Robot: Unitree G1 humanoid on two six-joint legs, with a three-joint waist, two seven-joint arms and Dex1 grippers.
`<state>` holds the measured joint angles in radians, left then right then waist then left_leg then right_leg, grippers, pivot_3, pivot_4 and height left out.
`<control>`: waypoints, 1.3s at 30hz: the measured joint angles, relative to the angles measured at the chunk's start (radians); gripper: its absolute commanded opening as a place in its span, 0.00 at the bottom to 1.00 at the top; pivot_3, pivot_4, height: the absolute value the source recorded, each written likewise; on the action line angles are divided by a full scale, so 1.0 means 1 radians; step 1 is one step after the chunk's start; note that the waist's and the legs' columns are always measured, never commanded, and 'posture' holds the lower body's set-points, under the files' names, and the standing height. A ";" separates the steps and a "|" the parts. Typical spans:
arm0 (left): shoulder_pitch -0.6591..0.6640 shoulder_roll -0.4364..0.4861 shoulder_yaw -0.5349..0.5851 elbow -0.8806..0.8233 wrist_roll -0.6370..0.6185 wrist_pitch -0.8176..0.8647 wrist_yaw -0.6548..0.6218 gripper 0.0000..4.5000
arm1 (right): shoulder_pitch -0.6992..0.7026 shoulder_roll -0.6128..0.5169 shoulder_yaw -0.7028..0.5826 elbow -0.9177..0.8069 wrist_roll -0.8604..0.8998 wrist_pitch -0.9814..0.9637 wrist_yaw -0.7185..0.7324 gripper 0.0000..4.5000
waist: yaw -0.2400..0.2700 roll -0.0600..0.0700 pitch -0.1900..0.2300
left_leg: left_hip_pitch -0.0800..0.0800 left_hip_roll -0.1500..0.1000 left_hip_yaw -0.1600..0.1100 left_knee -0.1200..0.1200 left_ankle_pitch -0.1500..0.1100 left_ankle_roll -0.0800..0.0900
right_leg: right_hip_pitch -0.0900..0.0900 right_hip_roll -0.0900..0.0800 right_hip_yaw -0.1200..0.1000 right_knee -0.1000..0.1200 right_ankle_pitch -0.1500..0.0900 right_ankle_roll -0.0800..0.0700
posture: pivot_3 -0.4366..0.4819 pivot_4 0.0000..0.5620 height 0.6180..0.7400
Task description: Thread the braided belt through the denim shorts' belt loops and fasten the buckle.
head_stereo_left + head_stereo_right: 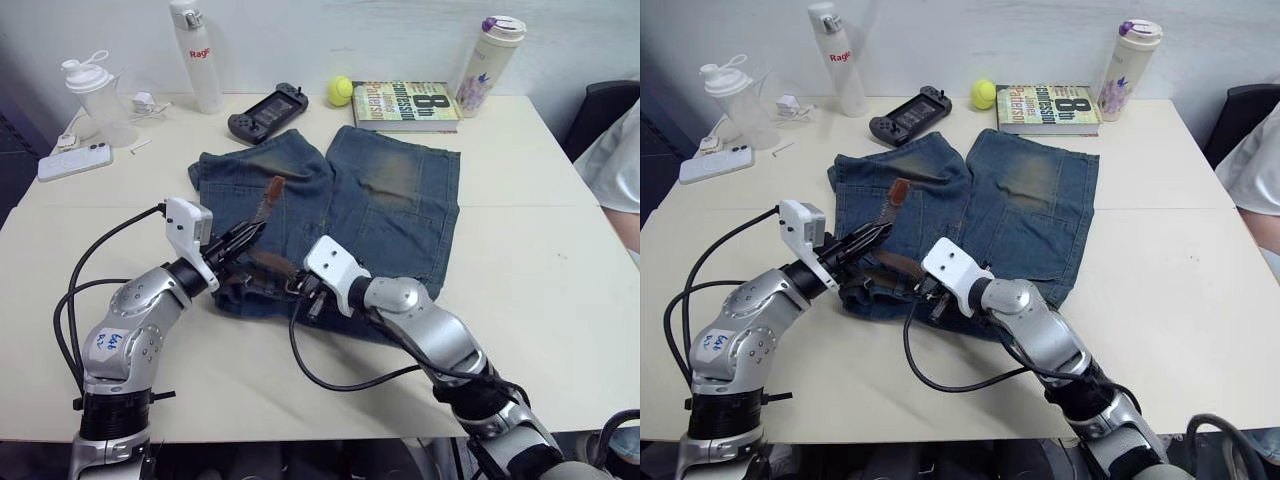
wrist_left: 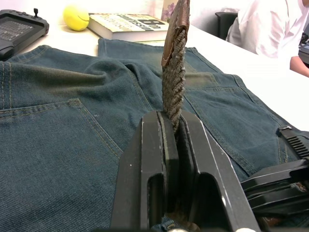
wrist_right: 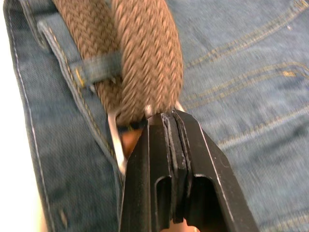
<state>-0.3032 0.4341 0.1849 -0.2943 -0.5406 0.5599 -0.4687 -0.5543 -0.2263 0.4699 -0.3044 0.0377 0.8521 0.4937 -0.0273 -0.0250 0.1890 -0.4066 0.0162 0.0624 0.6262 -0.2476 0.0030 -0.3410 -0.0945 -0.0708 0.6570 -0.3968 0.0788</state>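
Shorts: the blue denim shorts with faded tan patches lie flat on the cream tabletop, waistband toward the robot.
Belt: the brown braided belt runs along the waistband under a narrow denim belt loop; its tail stands up off the cloth.
Buckle: the silver metal buckle sits at the waistband, just under the right pincer.
Left pincer: the left pincer is clamped on the belt's tail, forearm low and angled inward over the waistband.
Right pincer: the right pincer is closed at the belt's folded end by the buckle, though whether it pinches strap or metal I cannot tell; the wrist is bent down.
Handling: the braid looks limp and light, likely to buckle if pushed; best pulled from near the tip, with the denim held down.
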 measured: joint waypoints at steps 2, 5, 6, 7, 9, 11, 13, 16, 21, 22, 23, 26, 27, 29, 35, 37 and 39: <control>0.000 0.000 0.000 0.001 0.001 0.000 -0.001 0.00 | -0.008 0.005 0.001 0.015 0.000 -0.001 0.005 0.01 | -0.001 0.000 0.000 | 0.000 0.000 0.000 0.000 0.000 0.000 | 0.000 0.000 0.000 0.000 0.000 0.000 | 0.48 0.27 1.00; 0.000 0.000 -0.001 0.001 0.001 -0.001 -0.001 0.00 | -0.009 0.011 -0.013 0.024 0.003 -0.002 0.003 0.01 | -0.001 0.000 0.000 | 0.000 0.000 0.000 0.000 0.000 0.000 | 0.000 0.000 0.000 0.000 0.000 0.000 | 0.48 0.27 1.00; 0.000 0.000 -0.002 0.001 0.001 -0.001 -0.001 0.00 | -0.010 0.011 -0.031 0.024 0.005 -0.002 0.002 0.01 | 0.000 0.000 0.000 | 0.000 0.000 0.000 0.000 0.000 0.000 | 0.000 0.000 0.000 0.000 0.000 0.000 | 0.48 0.27 1.00; 0.000 0.000 -0.003 0.001 0.001 -0.001 -0.001 0.00 | -0.010 0.010 -0.054 0.019 0.011 0.001 0.000 0.01 | 0.000 0.000 0.000 | 0.000 0.000 0.000 0.000 0.000 0.000 | 0.000 0.000 0.000 0.000 0.000 0.000 | 0.48 0.27 1.00; 0.000 0.000 -0.004 0.001 0.001 -0.001 -0.001 0.00 | -0.011 0.000 -0.100 -0.015 0.023 0.016 -0.001 0.01 | 0.000 0.000 0.000 | 0.000 0.000 0.000 0.000 0.000 0.000 | 0.000 0.000 0.000 0.000 0.000 0.000 | 0.48 0.27 1.00; 0.000 0.000 -0.004 0.001 0.001 -0.001 -0.001 0.00 | -0.013 -0.007 -0.136 -0.067 0.037 0.035 0.001 0.01 | 0.001 0.000 0.000 | 0.000 0.000 0.000 0.000 0.000 0.000 | 0.000 0.000 0.000 0.000 0.000 0.000 | 0.48 0.27 1.00; 0.000 0.000 -0.005 0.001 0.001 -0.001 -0.001 0.00 | -0.011 -0.032 -0.143 -0.124 0.050 0.061 0.010 0.01 | 0.000 0.000 0.000 | 0.000 0.000 0.000 -0.001 0.000 0.000 | 0.000 0.000 0.000 0.000 0.000 0.000 | 0.48 0.27 1.00; 0.000 0.000 -0.005 0.001 0.001 -0.001 -0.002 0.00 | 0.012 -0.045 -0.137 -0.161 0.070 0.085 0.024 0.01 | 0.000 0.000 0.000 | 0.000 0.000 0.000 -0.001 0.000 0.000 | 0.000 0.000 0.000 -0.001 0.000 0.000 | 0.48 0.27 1.00; 0.000 0.000 -0.006 0.002 0.002 -0.001 -0.005 0.00 | 0.056 -0.046 -0.077 -0.136 0.085 0.072 0.033 0.01 | 0.000 0.000 0.000 | 0.000 0.000 0.000 -0.001 0.000 0.000 | 0.000 0.000 0.000 -0.001 0.000 0.000 | 0.48 0.27 1.00; 0.000 0.000 -0.006 0.002 0.002 -0.001 -0.006 0.00 | 0.056 -0.041 -0.071 -0.115 0.084 0.060 0.032 0.01 | 0.000 0.000 0.000 | 0.000 0.000 0.000 -0.001 0.000 0.000 | 0.000 0.000 0.000 -0.001 0.000 0.000 | 0.48 0.27 1.00; 0.000 0.000 -0.006 0.002 0.002 -0.001 -0.006 0.00 | 0.056 -0.038 -0.070 -0.102 0.082 0.053 0.029 0.01 | 0.000 0.000 0.000 | 0.000 0.000 0.000 -0.001 0.000 0.000 | 0.000 0.000 0.000 -0.001 0.000 0.000 | 0.48 0.27 1.00; 0.000 0.003 -0.006 0.002 0.002 -0.001 -0.011 0.00 | 0.055 -0.035 -0.070 -0.069 0.077 0.027 0.018 0.01 | 0.000 0.000 0.000 | 0.000 0.000 0.000 -0.001 0.000 0.000 | 0.000 0.000 0.000 -0.001 0.000 0.000 | 0.48 0.27 1.00; 0.000 0.004 -0.006 0.002 0.002 -0.001 -0.012 0.00 | 0.055 -0.035 -0.068 -0.060 0.075 0.019 0.015 0.01 | 0.000 0.000 0.000 | 0.000 0.000 0.000 -0.001 0.000 0.000 | 0.000 0.000 0.000 -0.001 0.000 0.000 | 0.48 0.27 1.00; 0.000 0.005 -0.005 0.002 0.002 -0.001 -0.013 0.00 | 0.055 -0.033 -0.060 -0.046 0.074 0.011 0.013 0.01 | 0.000 0.000 0.000 | 0.000 0.000 0.000 -0.001 0.000 0.000 | 0.000 0.000 0.000 -0.001 0.000 0.000 | 0.48 0.27 1.00; 0.015 0.026 0.004 -0.004 0.000 0.016 -0.013 0.00 | 0.026 0.019 -0.005 0.002 0.050 -0.004 0.003 0.01 | -0.003 0.000 0.000 | 0.000 0.000 0.000 -0.001 0.000 0.000 | 0.000 0.000 0.000 -0.001 0.000 0.000 | 0.48 0.27 1.00; 0.020 0.040 0.007 -0.007 -0.002 0.030 -0.014 0.00 | 0.017 0.038 0.005 0.016 0.042 -0.007 0.001 0.01 | -0.003 0.000 0.000 | 0.000 0.000 0.000 -0.001 0.000 0.000 | 0.000 0.000 0.000 -0.001 0.000 0.000 | 0.48 0.27 1.00; 0.022 0.050 0.012 -0.009 -0.007 0.044 -0.015 0.00 | 0.016 0.045 0.010 0.020 0.039 -0.009 -0.003 0.01 | -0.002 0.000 0.000 | 0.000 0.000 0.000 -0.001 0.000 0.000 | 0.000 0.000 0.000 -0.001 0.000 0.000 | 0.48 0.27 1.00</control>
<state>-0.2813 0.4838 0.1966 -0.3030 -0.5473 0.6043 -0.4840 -0.5384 -0.1811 0.4800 -0.2844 0.0767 0.8434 0.4903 -0.0293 -0.0251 0.1890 -0.4065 0.0165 0.0625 0.6249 -0.2476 0.0029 -0.3411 -0.0945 -0.0707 0.6563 -0.3968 0.0788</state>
